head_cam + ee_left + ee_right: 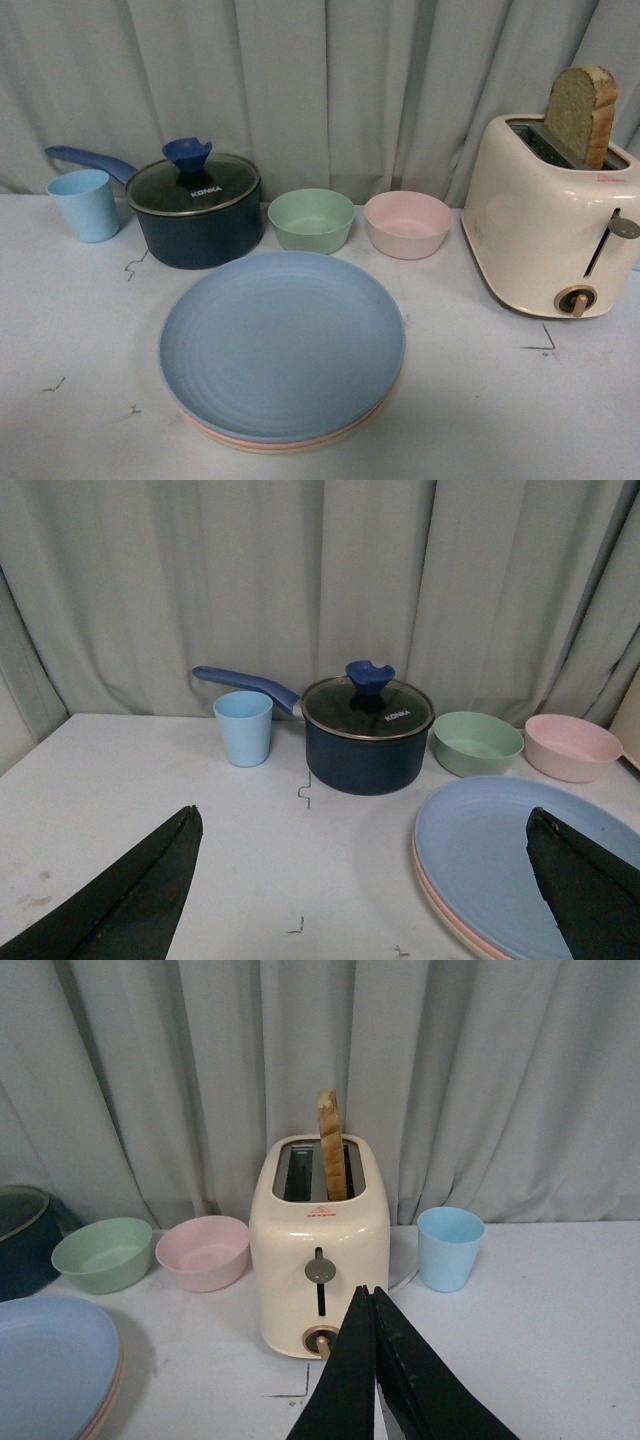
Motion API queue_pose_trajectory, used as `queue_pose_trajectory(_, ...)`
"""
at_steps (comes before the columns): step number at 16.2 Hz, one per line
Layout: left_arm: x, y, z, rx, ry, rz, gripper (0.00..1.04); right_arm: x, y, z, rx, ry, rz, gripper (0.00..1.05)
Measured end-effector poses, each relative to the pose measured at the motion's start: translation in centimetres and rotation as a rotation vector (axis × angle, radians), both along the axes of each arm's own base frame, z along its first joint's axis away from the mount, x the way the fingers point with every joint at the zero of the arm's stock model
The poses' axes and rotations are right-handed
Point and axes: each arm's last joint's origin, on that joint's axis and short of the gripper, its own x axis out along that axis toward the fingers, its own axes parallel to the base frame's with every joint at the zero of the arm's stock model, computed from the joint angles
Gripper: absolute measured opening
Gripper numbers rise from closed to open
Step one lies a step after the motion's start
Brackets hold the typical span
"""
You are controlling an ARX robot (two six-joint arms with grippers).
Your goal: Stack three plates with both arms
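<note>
On the table (70,420), the blue plate (282,342) tops the pink (215,436) and cream ones, before the pot (198,215). Left gripper (360,880) spread wide; right gripper (372,1360) pinched closed, empty.

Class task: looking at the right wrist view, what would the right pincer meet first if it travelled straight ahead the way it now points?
Most likely the cream two-slot toaster, directly ahead of the shut right pincer; depth is unclear.
</note>
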Motion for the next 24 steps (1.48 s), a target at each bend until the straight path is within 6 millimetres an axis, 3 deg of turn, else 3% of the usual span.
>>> queue_pose_trajectory(8, 0.0, 0.0, 0.0, 0.000, 0.000, 0.000, 0.98, -2.0, 0.0, -1.7, 0.000, 0.003, 0.000, 0.02)
queue_pose_trajectory(24, 0.0, 0.0, 0.0, 0.000, 0.000, 0.000, 0.98, -4.4, 0.0, -2.0, 0.000, 0.034, 0.001, 0.02)
